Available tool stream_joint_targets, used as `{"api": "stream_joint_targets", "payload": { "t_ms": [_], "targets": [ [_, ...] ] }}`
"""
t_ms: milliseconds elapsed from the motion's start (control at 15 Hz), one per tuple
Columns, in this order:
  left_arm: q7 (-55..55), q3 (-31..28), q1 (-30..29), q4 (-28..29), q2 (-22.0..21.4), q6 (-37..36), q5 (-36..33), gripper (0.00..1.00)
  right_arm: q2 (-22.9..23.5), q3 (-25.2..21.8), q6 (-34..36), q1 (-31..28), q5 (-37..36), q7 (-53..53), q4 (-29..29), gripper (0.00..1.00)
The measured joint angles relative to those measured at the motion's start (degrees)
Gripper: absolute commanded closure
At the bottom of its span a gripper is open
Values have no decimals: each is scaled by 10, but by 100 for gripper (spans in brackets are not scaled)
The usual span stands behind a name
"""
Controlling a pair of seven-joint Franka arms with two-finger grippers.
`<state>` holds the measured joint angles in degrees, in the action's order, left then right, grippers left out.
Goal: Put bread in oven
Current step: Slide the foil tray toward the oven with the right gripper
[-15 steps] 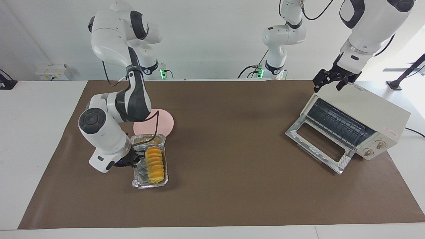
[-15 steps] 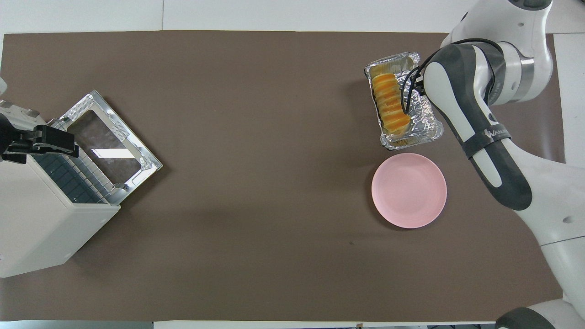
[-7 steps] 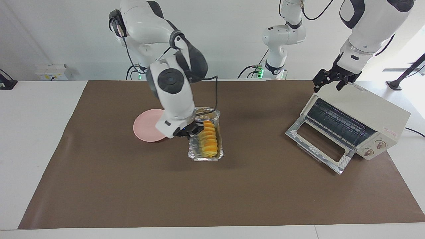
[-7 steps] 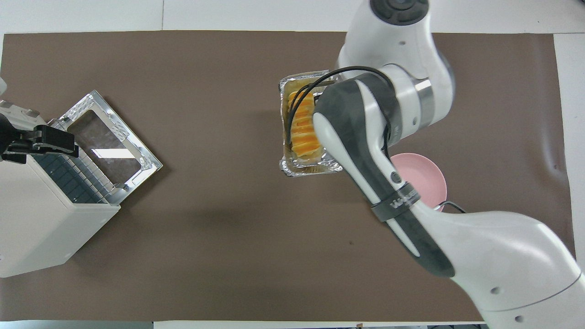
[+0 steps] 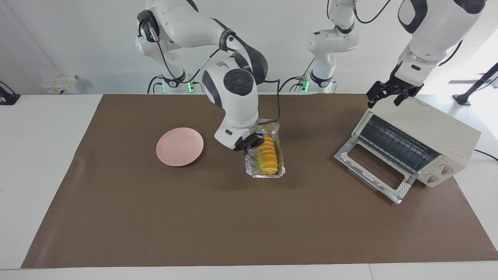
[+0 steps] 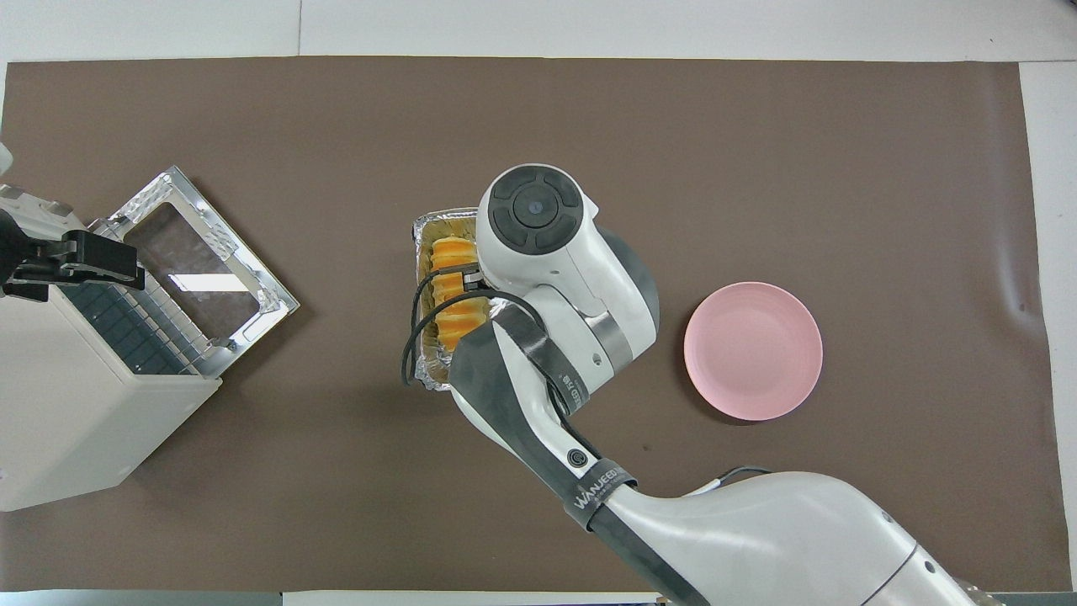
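Fingers on the right gripper are clamping the foil tray, carrying the bread over mid-tabletop. Left gripper is waiting over the cream oven, fingers spread. Its door is hanging open. Bread's long axis is running toward and away from the robots, ridged golden slices up. Overhead, the arm is hiding half the tray; the facing view is showing most of it.

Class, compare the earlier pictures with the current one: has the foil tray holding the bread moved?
Yes. The foil tray with the bread, carried by the right gripper, went from beside the pink plate toward the oven.
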<state>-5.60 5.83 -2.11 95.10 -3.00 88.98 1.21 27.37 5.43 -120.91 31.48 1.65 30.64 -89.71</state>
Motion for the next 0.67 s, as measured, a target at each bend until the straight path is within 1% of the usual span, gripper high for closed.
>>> {"api": "stream_joint_targets", "payload": {
  "t_ms": [134,267,401,668],
  "targets": [
    [0,0,0,0,0,0,0,0,-17,-1,-54,-1,0,2,-64,100],
    [0,0,0,0,0,0,0,0,-23,-1,-93,-1,1,6,-98,100],
    [0,0,0,0,0,0,0,0,-24,-1,-124,0,1,8,-120,100],
    [0,0,0,0,0,0,0,0,-27,-1,-131,-1,1,8,-128,100]
  ]
}}
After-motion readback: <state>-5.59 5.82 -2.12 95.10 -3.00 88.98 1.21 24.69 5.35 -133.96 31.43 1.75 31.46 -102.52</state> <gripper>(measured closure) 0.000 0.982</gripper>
